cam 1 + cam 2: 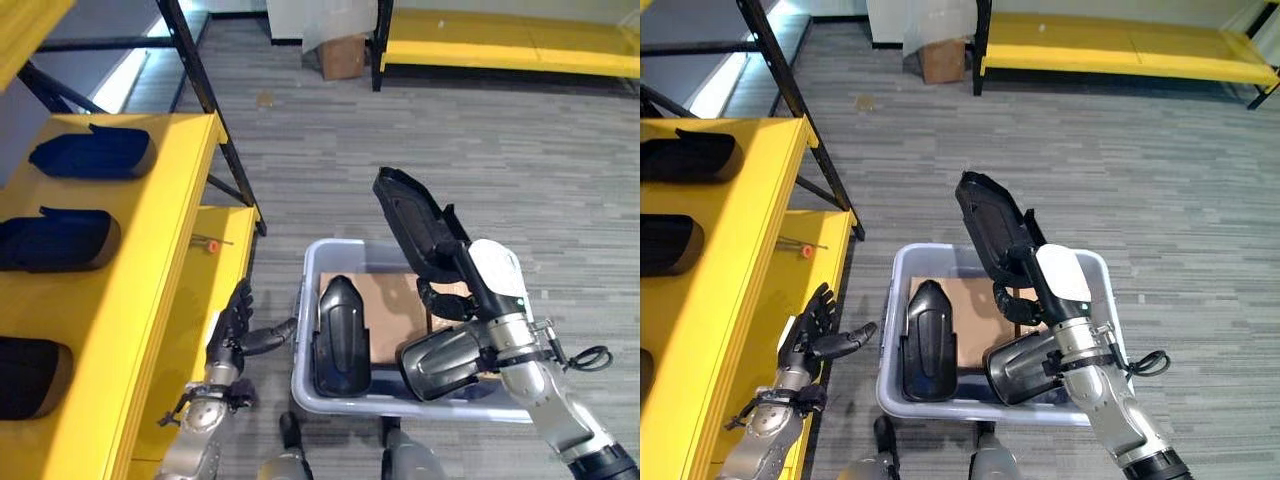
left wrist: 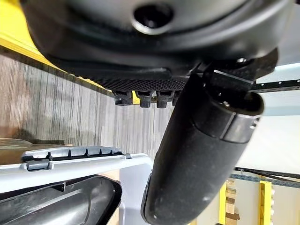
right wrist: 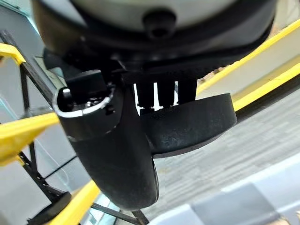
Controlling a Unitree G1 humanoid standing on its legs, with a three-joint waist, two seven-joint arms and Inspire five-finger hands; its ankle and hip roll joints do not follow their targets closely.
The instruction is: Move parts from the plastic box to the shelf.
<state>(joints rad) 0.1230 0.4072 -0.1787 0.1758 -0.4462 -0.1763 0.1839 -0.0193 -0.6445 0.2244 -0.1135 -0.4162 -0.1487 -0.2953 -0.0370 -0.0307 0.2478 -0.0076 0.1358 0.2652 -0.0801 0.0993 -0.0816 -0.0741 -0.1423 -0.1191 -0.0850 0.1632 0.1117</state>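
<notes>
Right robot hand (image 1: 1025,298) is gripping a long black plastic part (image 1: 992,228) above the grey plastic box (image 1: 902,262); left robot hand (image 1: 815,335) is open, empty. Swing it clear of the rim toward the yellow shelf (image 1: 740,250).

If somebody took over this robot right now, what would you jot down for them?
Right hand: shut on a black part, lifted above the plastic box.
Left hand: open, holding nothing, between the box and the yellow shelf.
Done: three dark parts lie on the shelf.
Left: shelve the held part, then the two parts in the box, lying on cardboard.
</notes>
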